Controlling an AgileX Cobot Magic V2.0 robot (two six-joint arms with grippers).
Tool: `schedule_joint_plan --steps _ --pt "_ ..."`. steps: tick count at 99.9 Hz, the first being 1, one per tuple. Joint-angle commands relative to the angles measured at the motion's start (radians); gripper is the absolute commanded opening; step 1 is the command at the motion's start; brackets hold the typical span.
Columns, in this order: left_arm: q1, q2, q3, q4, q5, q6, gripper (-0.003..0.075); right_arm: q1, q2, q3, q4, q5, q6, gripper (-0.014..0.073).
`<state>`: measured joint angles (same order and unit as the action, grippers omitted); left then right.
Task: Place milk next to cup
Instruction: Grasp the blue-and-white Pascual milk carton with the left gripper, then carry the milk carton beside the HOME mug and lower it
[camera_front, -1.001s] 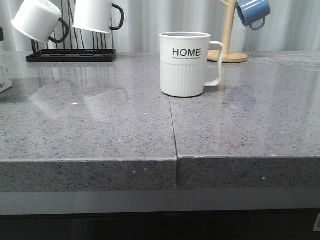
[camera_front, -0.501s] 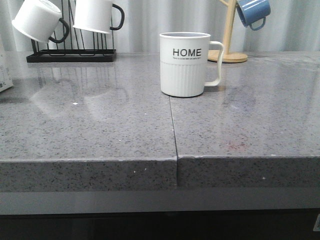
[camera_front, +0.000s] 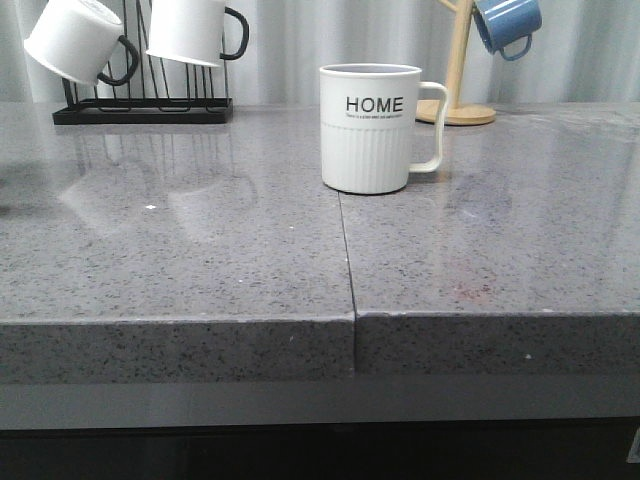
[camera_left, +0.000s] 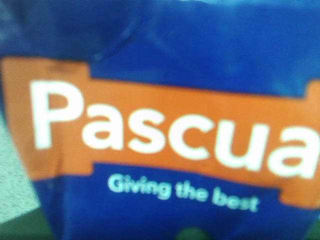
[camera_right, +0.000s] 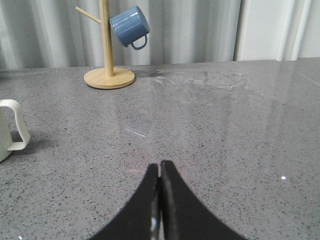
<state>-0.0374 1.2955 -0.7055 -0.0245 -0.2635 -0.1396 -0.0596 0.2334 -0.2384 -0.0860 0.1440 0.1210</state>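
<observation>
Gone from the tabletop's (camera_front: 200, 260) left edge is the milk (camera_left: 165, 125); up close its blue side looks blurry, left end effector hidden. Ribbed cup (camera_front: 368, 128) stands alone; right end effector (camera_right: 160, 172) is pressed closed, empty.

My right gripper (camera_right: 160, 164): all of my body that shows; matte black, no markings, screws or cables showing.
My fingers (camera_right: 145, 205): two flat black blades, each a curved wedge, smooth-edged and plain.
Finger shape: narrow, rounded tips at 12 o'clock of the pair; the bodies widen and sweep apart toward 7 and 5 o'clock.
Seam: a thin straight line between the two inner edges, a sliver of paler grey low in it.
Surface: dull, without shine or reflection; no pads or ribs that I can make out.
</observation>
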Motion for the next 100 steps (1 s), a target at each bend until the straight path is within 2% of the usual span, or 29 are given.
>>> schedule_joint_plan --steps 1,16,40,47,62,90,100 --pt "-0.006 -0.083 -0.066 -0.024 -0.217 -0.002 0.0081 -0.005 0.009 -0.027 -0.007 -0.075 0.001 -0.0120" --pt "-0.016 -0.090 -0.133 -0.024 -0.098 -0.002 0.0082 -0.005 0.009 -0.027 -0.007 -0.075 0.001 -0.0120" --pt "-0.124 -0.090 -0.189 -0.028 -0.093 0.003 0.0082 -0.005 0.010 -0.027 -0.007 -0.075 0.001 -0.0120" --pt "-0.175 -0.090 -0.191 -0.075 -0.103 0.052 0.0081 -0.005 0.010 -0.027 -0.007 -0.075 0.001 -0.0120" --pt "-0.300 -0.084 -0.191 -0.288 -0.133 0.270 0.0082 -0.005 0.010 -0.027 -0.007 -0.075 0.001 -0.0120" --pt "-0.502 -0.007 -0.201 -0.578 -0.330 0.538 0.0081 -0.005 0.010 -0.027 -0.007 -0.075 0.001 -0.0120" --pt "-0.547 0.049 -0.229 -0.585 -0.366 0.548 0.0081 -0.005 0.010 -0.027 -0.007 -0.075 0.001 -0.0120"
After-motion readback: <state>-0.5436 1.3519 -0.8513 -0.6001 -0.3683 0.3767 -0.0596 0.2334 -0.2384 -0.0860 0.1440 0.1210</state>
